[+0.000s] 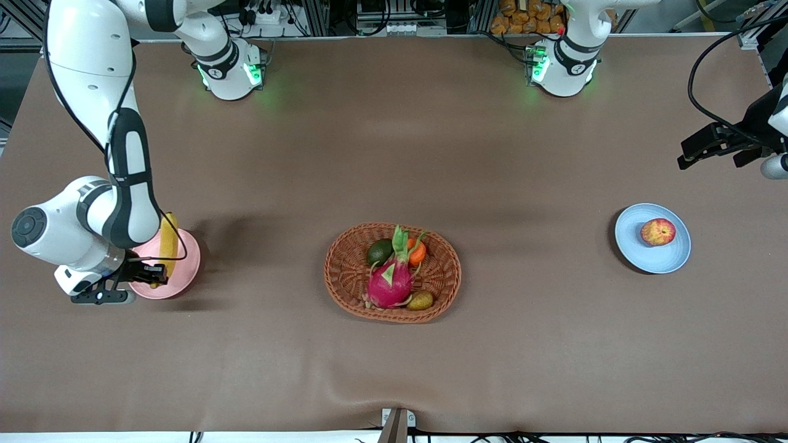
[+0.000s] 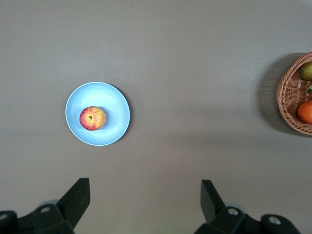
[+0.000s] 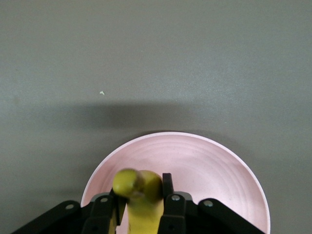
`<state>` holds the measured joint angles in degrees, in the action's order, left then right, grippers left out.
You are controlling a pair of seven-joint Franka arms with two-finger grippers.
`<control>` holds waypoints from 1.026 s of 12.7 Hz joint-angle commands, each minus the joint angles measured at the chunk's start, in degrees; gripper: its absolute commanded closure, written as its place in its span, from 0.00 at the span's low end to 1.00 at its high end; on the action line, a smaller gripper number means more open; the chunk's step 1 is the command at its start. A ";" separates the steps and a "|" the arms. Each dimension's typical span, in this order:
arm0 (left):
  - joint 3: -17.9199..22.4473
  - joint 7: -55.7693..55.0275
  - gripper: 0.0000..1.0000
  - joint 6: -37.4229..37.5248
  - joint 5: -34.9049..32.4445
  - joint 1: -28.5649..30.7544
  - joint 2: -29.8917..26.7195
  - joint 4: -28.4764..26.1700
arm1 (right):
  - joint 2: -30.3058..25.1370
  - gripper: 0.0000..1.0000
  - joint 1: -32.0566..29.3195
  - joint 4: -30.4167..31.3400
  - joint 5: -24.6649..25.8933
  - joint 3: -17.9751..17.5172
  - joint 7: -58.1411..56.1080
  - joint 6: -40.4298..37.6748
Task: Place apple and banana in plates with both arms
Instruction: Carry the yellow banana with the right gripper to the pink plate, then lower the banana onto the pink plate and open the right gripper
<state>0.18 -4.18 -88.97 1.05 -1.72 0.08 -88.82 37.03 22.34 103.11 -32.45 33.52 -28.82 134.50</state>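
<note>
Done: we see the apple [image 1: 657, 232] on the blue plate [image 1: 634, 246] – left pincer [image 2: 145, 201] wide open, empty, above the desk [image 1: 394, 154].
Left: right pincer [image 3: 143, 202] clamps the banana [image 3: 141, 195] over the pink plate [image 3: 209, 170] – release remains.

a robotics lab: two bench-mounted arms [image 1: 92, 123] on a covered table [image 1: 394, 154], cable-strewn aluminium framing [image 1: 394, 15] at 12 o'clock.
</note>
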 commanded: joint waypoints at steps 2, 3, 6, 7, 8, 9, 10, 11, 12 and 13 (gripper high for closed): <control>-0.09 1.10 0.00 -0.24 -0.52 0.40 -0.26 0.32 | -1.17 0.00 0.24 -0.19 -1.74 0.05 -1.85 -0.12; -0.09 1.45 0.00 -0.24 -0.61 0.40 -0.35 0.32 | -2.48 0.00 0.33 -0.19 -1.74 0.14 -1.94 -1.68; -0.09 2.25 0.00 -0.15 -0.35 0.58 -0.26 0.32 | -8.10 0.00 0.41 -1.25 -0.95 2.50 -2.03 -12.47; -0.09 2.16 0.00 -0.24 -0.17 0.58 -0.26 0.32 | -9.68 0.00 0.77 -1.33 -0.77 3.82 -1.94 -15.55; -0.09 1.90 0.00 -0.24 0.00 0.67 -0.26 0.32 | -11.18 0.00 0.77 -1.77 0.01 4.61 -1.94 -17.32; -0.01 2.07 0.00 -0.24 -0.08 0.58 -0.26 0.32 | -12.33 0.00 0.94 -2.38 1.24 4.71 -1.85 -19.52; 0.00 1.99 0.00 -0.24 -0.26 0.58 -0.17 0.32 | -13.29 0.00 0.95 -3.61 2.90 4.62 -1.42 -21.37; -0.09 2.07 0.00 -0.24 -0.26 0.58 -0.26 0.32 | -14.96 0.00 1.29 -4.06 4.83 4.45 -0.89 -22.60; -0.09 1.90 0.00 -0.24 -0.26 0.58 -0.26 0.32 | -17.58 0.00 1.38 -4.06 8.07 3.84 1.46 -22.88; -0.09 2.07 0.00 -0.15 -0.35 0.58 -0.26 0.32 | -20.31 0.00 0.08 -3.97 12.63 0.70 5.05 -23.75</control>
<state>0.24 -3.23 -89.03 1.05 -1.41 0.09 -88.74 22.14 22.98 98.34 -26.04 37.44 -28.65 112.26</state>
